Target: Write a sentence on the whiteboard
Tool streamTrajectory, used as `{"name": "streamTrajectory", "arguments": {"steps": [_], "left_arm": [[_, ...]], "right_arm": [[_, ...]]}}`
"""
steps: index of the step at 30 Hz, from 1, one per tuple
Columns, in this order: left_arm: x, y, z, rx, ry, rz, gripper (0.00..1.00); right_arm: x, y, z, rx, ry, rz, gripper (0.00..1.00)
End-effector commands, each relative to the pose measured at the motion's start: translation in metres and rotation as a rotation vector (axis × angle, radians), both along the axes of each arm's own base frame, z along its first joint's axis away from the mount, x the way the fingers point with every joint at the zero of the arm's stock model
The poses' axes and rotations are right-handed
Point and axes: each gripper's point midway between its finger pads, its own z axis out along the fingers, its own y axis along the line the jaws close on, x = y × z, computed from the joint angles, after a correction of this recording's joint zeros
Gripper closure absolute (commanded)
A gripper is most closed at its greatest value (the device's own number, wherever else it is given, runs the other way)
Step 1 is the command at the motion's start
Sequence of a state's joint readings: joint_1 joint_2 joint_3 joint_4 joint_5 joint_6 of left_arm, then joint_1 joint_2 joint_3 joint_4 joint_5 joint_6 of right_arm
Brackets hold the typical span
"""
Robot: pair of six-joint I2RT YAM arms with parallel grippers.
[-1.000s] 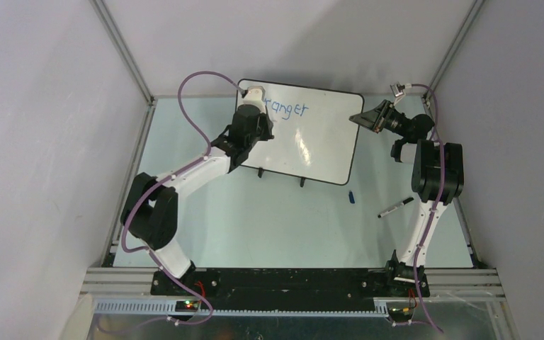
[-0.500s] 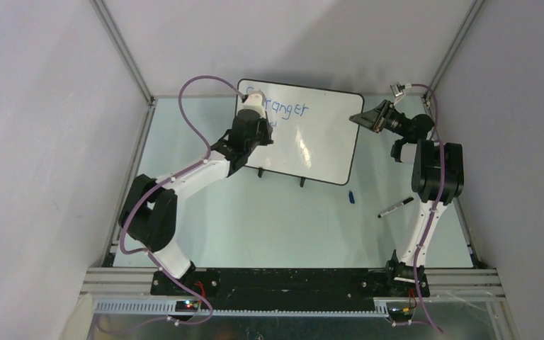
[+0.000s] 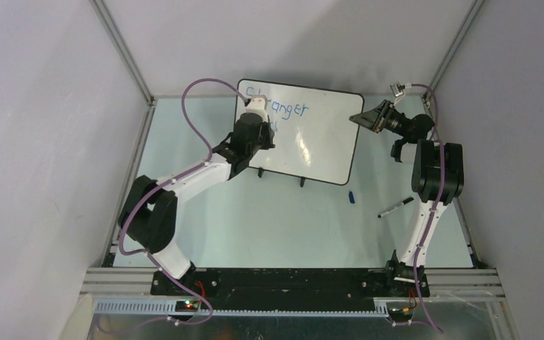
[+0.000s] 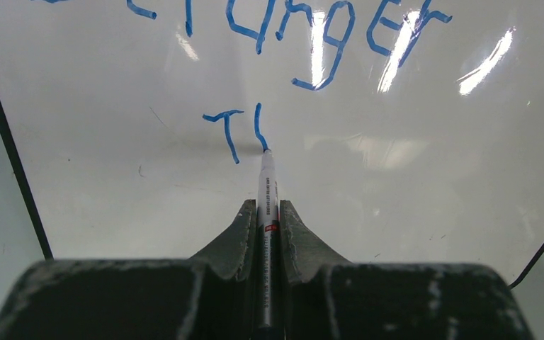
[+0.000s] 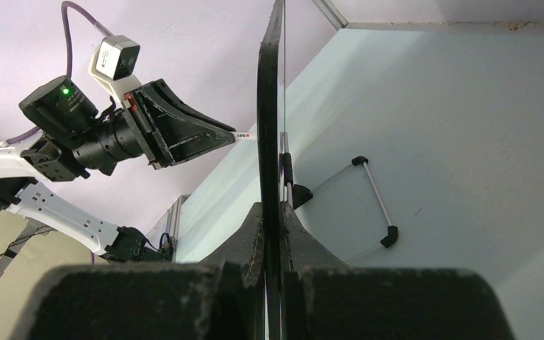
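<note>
**Left arm drops to a second line and starts a new word**

The left gripper [image 4: 267, 212] is clamped on a white-barrelled marker [image 4: 266, 185], its fingers pressed tight against the barrel on both sides. The tip touches the whiteboard [image 4: 425, 227] at the foot of a short upright stroke [image 4: 258, 127]. Just left of that stroke stands a finished "T" [image 4: 225, 132].

A second ago, in the overhead view, this gripper sat higher, over the first letters of "Stranger" [image 3: 278, 108]. It has since slid down and toward the board's near left part, uncovering the start of that word. From this I judge the first word complete and the second line of the sentence [image 4: 304, 42] only begun, so most of the writing remains.

The right gripper [image 5: 272, 221] has not moved. Its jaws are closed on the whiteboard's right edge, steadying the board, which stands tilted on its two black feet [image 3: 261, 172] toward the back of the table [image 3: 269, 227].

On the table's right side, well apart from the board, lies a spare marker [image 3: 395, 207]; a small blue cap [image 3: 351, 197] lies just in front of the board's near right corner.
</note>
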State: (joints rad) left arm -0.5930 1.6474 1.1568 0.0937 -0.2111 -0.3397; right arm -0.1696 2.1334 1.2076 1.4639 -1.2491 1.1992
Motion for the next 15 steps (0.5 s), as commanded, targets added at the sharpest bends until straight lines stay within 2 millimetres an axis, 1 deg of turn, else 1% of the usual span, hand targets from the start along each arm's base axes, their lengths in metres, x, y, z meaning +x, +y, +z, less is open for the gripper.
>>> {"name": "streamTrajectory", "arguments": {"steps": [1, 9, 15], "left_arm": [[-0.0072, 0.0083, 0.0046, 0.011, -0.001, 0.029, 1.0], [-0.0107, 0.0089, 0.0027, 0.015, 0.008, 0.037, 1.0], [-0.0146, 0.0103, 0.0049, 0.011, -0.001, 0.036, 1.0]], "right_arm": [[-0.012, 0.0007, 0.0365, -0.008, -0.081, 0.011, 1.0], [-0.0118, 0.0007, 0.0363, -0.007, -0.081, 0.01, 1.0], [-0.0116, 0.0006, 0.036, -0.007, -0.08, 0.009, 1.0]]}}
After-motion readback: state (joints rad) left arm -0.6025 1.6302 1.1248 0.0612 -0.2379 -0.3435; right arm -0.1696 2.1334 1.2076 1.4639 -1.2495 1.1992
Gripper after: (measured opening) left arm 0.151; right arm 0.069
